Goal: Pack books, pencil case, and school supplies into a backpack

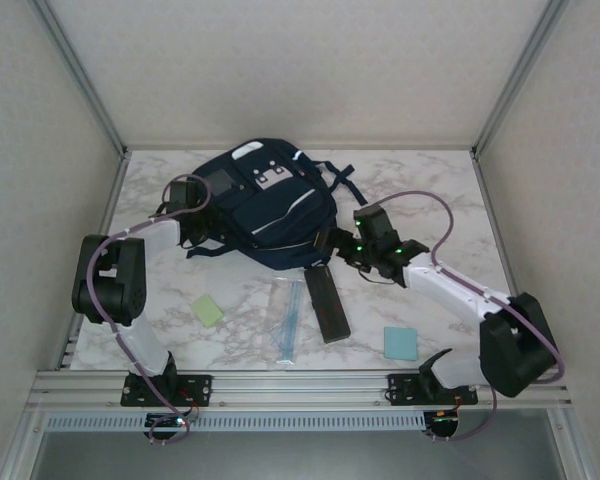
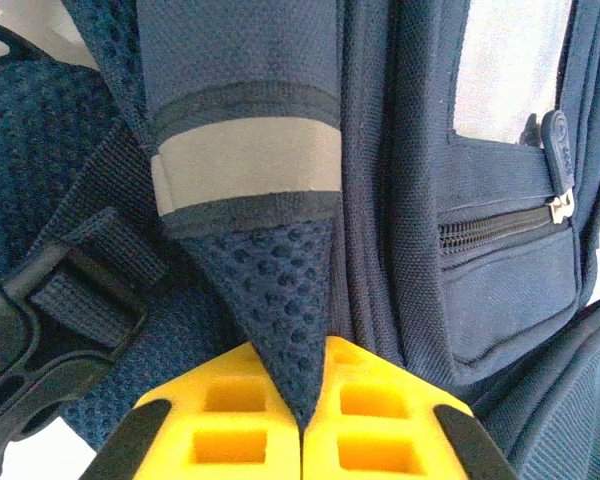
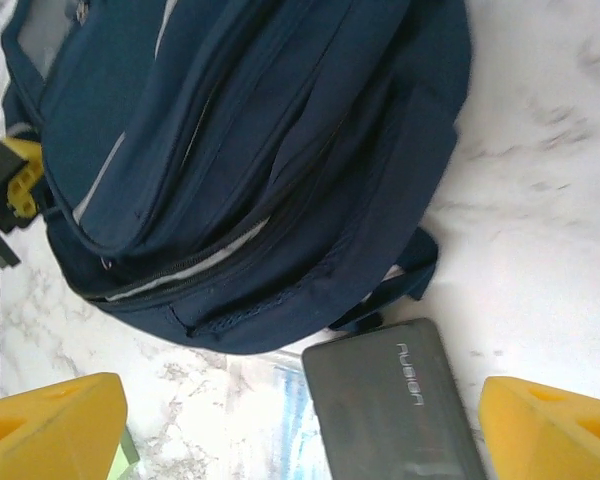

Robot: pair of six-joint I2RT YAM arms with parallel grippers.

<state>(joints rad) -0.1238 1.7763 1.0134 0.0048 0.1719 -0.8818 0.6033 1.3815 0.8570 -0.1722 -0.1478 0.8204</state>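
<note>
Backpack (image 1: 270, 205) lies front up at the worktop's (image 1: 440, 200) middle. Left hand (image 2: 302, 405) is clamped on mesh fabric at its left side. Right hand (image 3: 300, 425) hangs wide over the pencil case (image 1: 327, 305), just beside the bag's near edge; ruler (image 1: 285, 320) alongside.

bg: white-grey marble tbl (image 1: 440, 170) | pale textured walls (image 1: 300, 70) | alu frame posts (image 1: 80, 75) | even light

Bare white marble tabletop (image 1: 420, 170) right of large navy-blue fabric backpack (image 1: 265, 205). Crowding the near strip: long black rectangular pencil case (image 1: 327, 303), clear bluish plastic ruler (image 1: 285, 320) just beside, small pale green pad (image 1: 207, 310), small light blue pad (image 1: 401, 342); gaps between.
</note>
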